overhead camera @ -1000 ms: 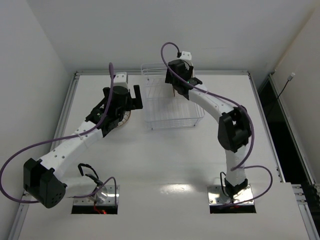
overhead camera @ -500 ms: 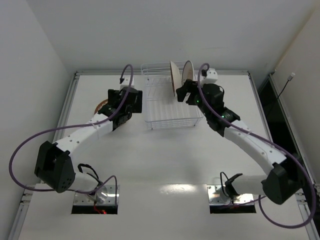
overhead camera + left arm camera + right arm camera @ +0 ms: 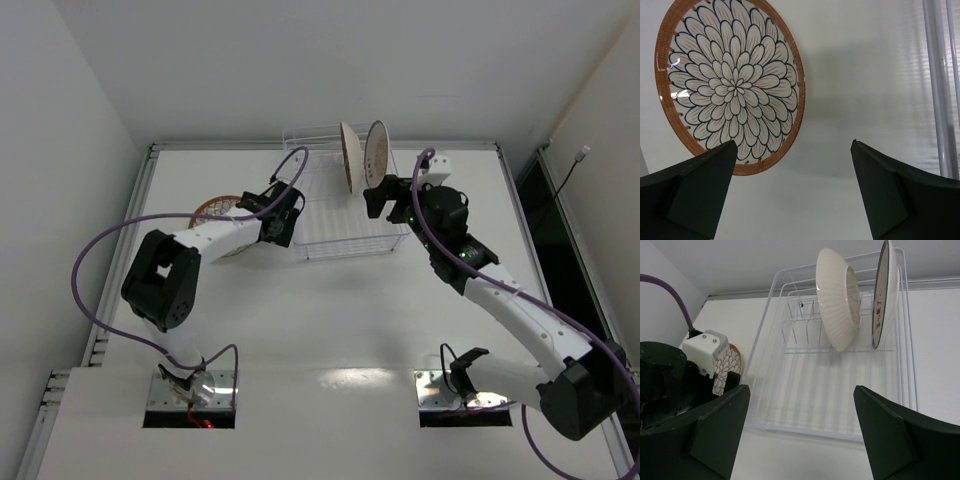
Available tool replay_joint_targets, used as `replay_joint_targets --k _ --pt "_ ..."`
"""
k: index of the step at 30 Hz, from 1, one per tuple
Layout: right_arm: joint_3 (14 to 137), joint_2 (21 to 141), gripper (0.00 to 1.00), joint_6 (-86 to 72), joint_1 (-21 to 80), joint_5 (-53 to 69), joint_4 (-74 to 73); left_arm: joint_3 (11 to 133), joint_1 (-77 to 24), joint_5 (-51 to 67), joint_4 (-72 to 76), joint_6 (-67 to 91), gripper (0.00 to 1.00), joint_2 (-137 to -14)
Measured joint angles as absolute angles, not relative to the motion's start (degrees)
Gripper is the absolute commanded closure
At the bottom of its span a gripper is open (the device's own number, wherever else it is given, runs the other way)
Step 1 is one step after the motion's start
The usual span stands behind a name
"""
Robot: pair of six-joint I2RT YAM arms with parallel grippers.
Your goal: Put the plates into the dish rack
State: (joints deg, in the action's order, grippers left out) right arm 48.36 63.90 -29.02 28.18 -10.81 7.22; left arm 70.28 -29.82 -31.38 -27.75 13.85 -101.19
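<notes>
Two plates stand upright on edge at the back of the clear wire dish rack (image 3: pixel 345 243): one (image 3: pixel 350 156) and one (image 3: pixel 376 150) to its right. In the right wrist view they show as a cream ribbed back (image 3: pixel 837 295) and a thin edge (image 3: pixel 885 290) above the rack (image 3: pixel 805 429). The third plate (image 3: pixel 212 208) (image 3: pixel 730 85), petal pattern with an orange rim, lies flat on the table left of the rack. My left gripper (image 3: pixel 276 224) (image 3: pixel 792 145) is open and empty over bare table between that plate and the rack. My right gripper (image 3: pixel 374 200) (image 3: pixel 801 388) is open and empty at the rack's right front.
The rack's left wires (image 3: pixel 940 100) run close along the right of my left gripper. My left wrist (image 3: pixel 705 352) sits at the rack's left side and hides part of the flat plate (image 3: pixel 731 362). A metal rail (image 3: pixel 138 205) edges the table's left, with walls beyond.
My right gripper has drawn back from the rack's rear, and two plates now stand there. My left gripper has come down beside the rack's left side.
</notes>
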Motion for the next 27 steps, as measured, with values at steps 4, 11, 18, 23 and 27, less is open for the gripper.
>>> replay_joint_targets --k 4,11,18,23,27 --pt "47.72 63.81 0.17 -27.79 27.38 -9.85 7.42 70.06 -29.91 -31.92 -27.16 13.50 0.02 -101.14" --pt "45.78 63.66 0.16 -26.96 25.50 -8.45 7.25 69.45 -28.42 -30.59 -27.03 12.88 0.08 -101.54" --pt "44.42 61.45 0.16 -26.76 23.16 -7.31 7.16 69.45 -24.08 -27.99 -26.94 12.19 0.12 -105.91" --pt "43.68 59.83 0.13 -26.55 21.76 -6.74 7.33 70.41 -20.73 -25.85 -27.20 12.03 0.15 -109.12" --pt "42.46 59.53 0.13 -26.52 20.67 -5.74 7.55 73.38 -19.55 -25.50 -28.10 12.01 0.17 -111.48"
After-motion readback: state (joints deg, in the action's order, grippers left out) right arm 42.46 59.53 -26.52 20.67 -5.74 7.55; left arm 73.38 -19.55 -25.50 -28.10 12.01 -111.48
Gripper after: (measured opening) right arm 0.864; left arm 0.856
